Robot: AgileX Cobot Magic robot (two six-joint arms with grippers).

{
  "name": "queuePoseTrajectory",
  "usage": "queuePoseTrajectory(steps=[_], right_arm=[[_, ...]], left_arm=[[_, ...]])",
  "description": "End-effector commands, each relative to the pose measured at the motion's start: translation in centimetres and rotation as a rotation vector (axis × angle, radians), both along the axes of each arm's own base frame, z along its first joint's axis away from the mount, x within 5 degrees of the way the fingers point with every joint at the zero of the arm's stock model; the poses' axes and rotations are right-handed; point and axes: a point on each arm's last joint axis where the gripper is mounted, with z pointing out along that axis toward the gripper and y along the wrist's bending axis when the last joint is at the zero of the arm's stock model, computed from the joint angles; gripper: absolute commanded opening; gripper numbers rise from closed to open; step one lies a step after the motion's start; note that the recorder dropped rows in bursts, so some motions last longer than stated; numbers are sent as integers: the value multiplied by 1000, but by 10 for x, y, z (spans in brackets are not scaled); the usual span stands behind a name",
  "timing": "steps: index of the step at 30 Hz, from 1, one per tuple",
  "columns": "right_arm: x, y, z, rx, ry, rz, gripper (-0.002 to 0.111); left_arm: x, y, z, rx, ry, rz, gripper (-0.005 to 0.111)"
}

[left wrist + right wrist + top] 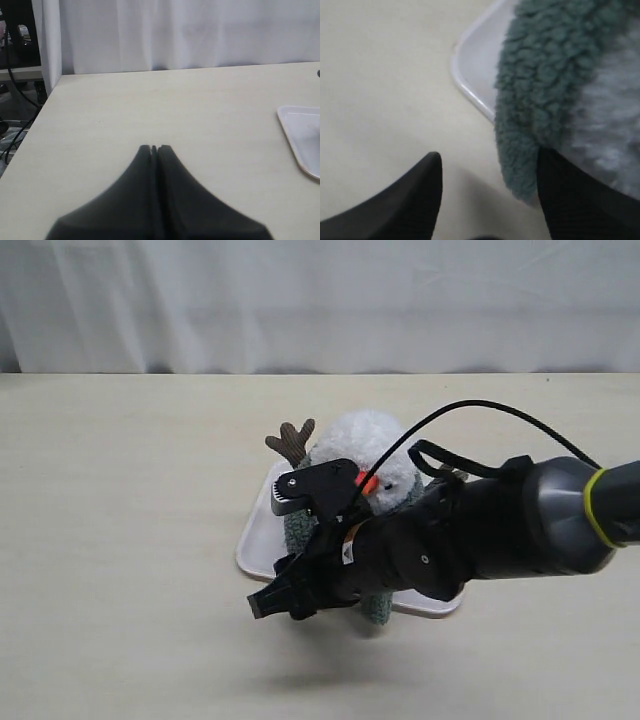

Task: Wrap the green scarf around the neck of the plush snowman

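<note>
The plush snowman [370,445] lies on a white tray [258,530], its orange nose and one brown twig arm [292,441] showing; the neck is hidden by my right arm. The green scarf [298,531] hangs down the snowman's front, another end [377,608] showing near the tray's front edge. My right gripper [272,600] stands open in front of the tray, reaching across the snowman. In the right wrist view a scarf end [520,150] hangs beside one finger [580,200], over the tray rim [465,87], with the white body [610,135] behind. My left gripper [154,148] is shut and empty over bare table.
A white curtain [320,300] hangs behind the table's far edge. The left wrist view shows the table's left edge with cables and equipment [15,45] beyond it, and a corner of the tray [300,130] to one side.
</note>
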Motion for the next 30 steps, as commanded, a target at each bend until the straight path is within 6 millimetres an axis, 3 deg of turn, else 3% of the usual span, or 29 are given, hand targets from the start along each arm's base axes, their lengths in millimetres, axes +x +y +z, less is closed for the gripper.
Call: queuePoseTrajectory(steps=[1,11,21,26,30], right_arm=[[10,-7,-8,-1,8,-42,54],[13,-4,-23,2,-1,-46,52],[15,-3,-21,6,-44,-15,4],[11,-5,-11,-45,-51,60,4],[3,-10,11,-76,-46,109,4]], left_arm=[[0,0,0,-4,-7,-1,0],[0,0,0,-4,-7,-1,0],[0,0,0,-4,-7,-1,0],[0,0,0,-4,-7,-1,0],[0,0,0,-4,-7,-1,0]])
